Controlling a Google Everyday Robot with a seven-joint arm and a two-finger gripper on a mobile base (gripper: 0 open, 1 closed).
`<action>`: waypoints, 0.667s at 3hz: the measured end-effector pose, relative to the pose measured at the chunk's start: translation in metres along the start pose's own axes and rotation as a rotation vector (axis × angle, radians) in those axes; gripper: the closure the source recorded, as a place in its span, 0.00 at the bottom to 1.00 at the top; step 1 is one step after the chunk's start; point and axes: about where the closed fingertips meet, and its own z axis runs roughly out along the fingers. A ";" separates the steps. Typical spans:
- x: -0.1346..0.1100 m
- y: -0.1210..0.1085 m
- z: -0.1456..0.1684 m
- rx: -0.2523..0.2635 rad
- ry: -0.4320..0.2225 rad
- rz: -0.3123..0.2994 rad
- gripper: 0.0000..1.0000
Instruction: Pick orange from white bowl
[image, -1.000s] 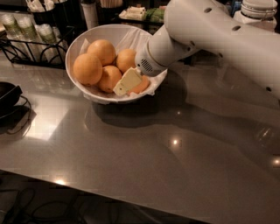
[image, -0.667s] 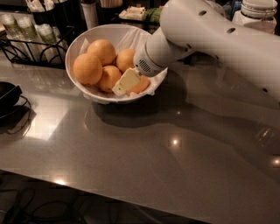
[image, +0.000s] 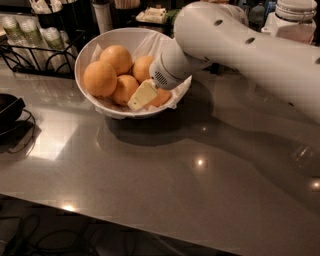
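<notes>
One of several round smooth oranges (image: 161, 98) in white paper-lined bowl (image: 102, 41) | tool (image: 146, 95) beside it (closure indiscernible) | likely firm, slick: clasp across middle.

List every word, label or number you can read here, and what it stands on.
No text here can be read.
Bottles in the rack: any labels are too blurred to read.
Pincer, down in the bowl among the oranges: no marking shows.
</notes>
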 end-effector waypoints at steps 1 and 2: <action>0.009 -0.001 0.009 0.016 0.025 0.018 0.21; 0.020 -0.004 0.015 0.037 0.046 0.044 0.22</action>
